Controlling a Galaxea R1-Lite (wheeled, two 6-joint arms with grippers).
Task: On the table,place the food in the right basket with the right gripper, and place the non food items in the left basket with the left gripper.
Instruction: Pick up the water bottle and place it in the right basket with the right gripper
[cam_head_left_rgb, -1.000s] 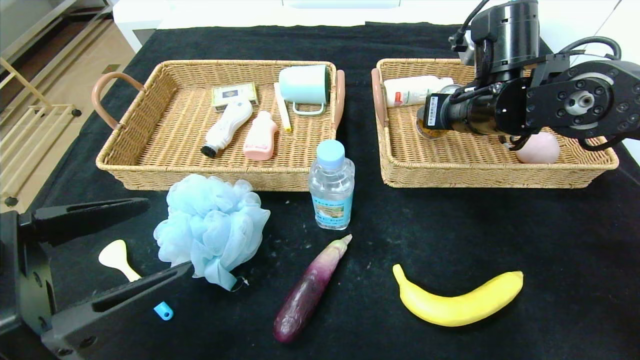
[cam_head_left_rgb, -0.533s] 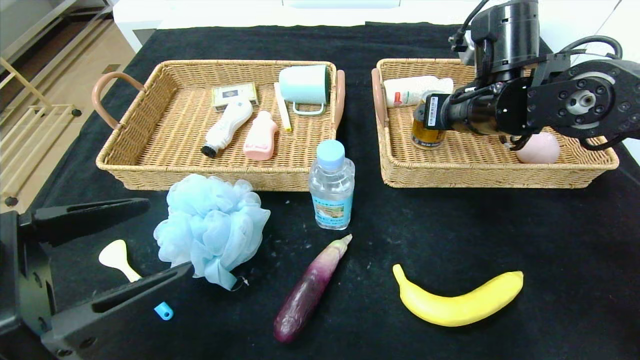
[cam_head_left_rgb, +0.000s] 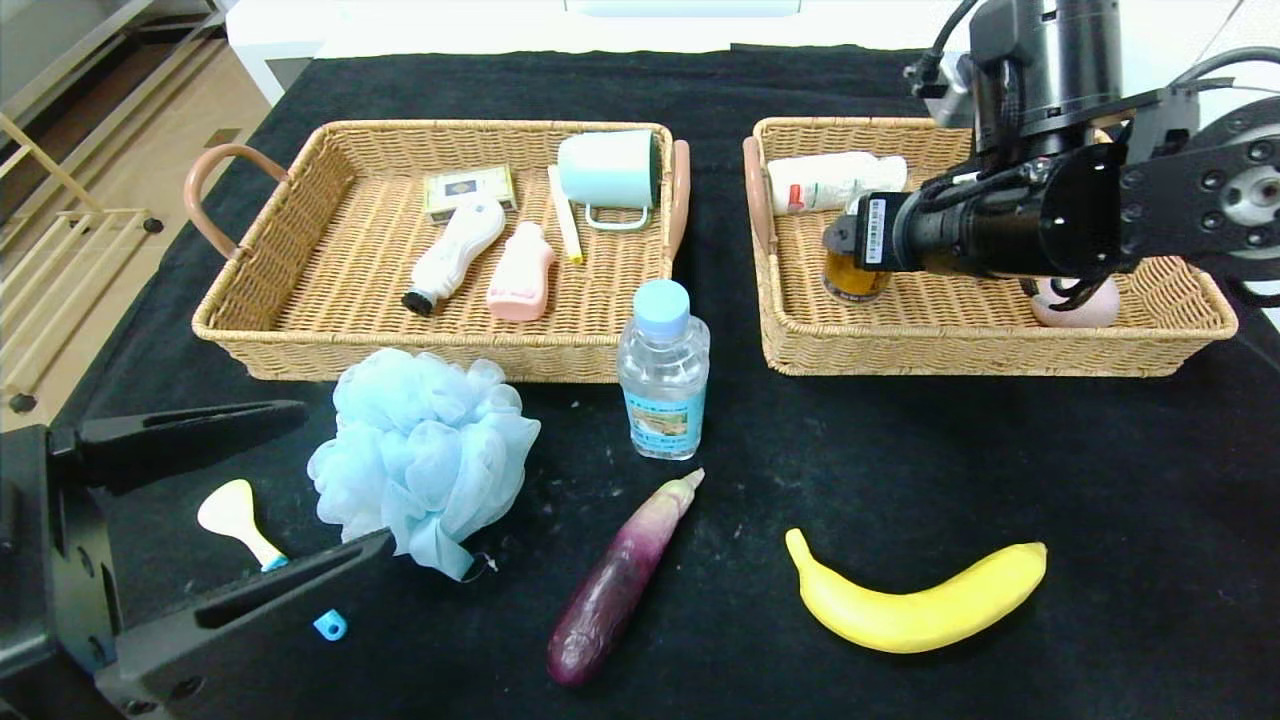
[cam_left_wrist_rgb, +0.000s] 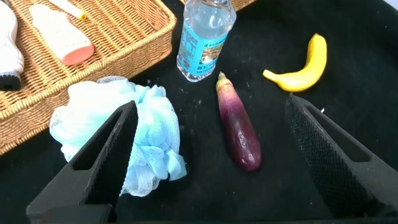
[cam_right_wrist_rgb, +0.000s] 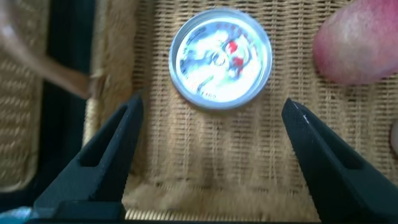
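My right gripper (cam_right_wrist_rgb: 211, 106) hangs open above the right basket (cam_head_left_rgb: 990, 355), jaws spread wide with only wicker between them. The gold can (cam_head_left_rgb: 852, 280) stands upright on the basket floor just beyond the fingertips, its silver top (cam_right_wrist_rgb: 221, 59) facing up. A peach (cam_head_left_rgb: 1075, 305) lies in the same basket. My left gripper (cam_head_left_rgb: 335, 478) is open high above the table's front left, beside the blue pouf (cam_head_left_rgb: 420, 455) and over the scoop (cam_head_left_rgb: 235, 515). Bottle (cam_head_left_rgb: 663, 370), eggplant (cam_head_left_rgb: 615, 585) and banana (cam_head_left_rgb: 915, 605) rest on the black table (cam_head_left_rgb: 1000, 470).
The left basket (cam_head_left_rgb: 400, 355) holds a mint mug (cam_head_left_rgb: 610, 170), a white brush, a pink bottle, a small box and a stick. A white bottle (cam_head_left_rgb: 830, 180) lies at the back of the right basket. The table's edges drop off at left and back.
My right gripper has opened, let go of the gold can and lifted off it; the can now stands free in the right basket. The left arm has barely shifted.
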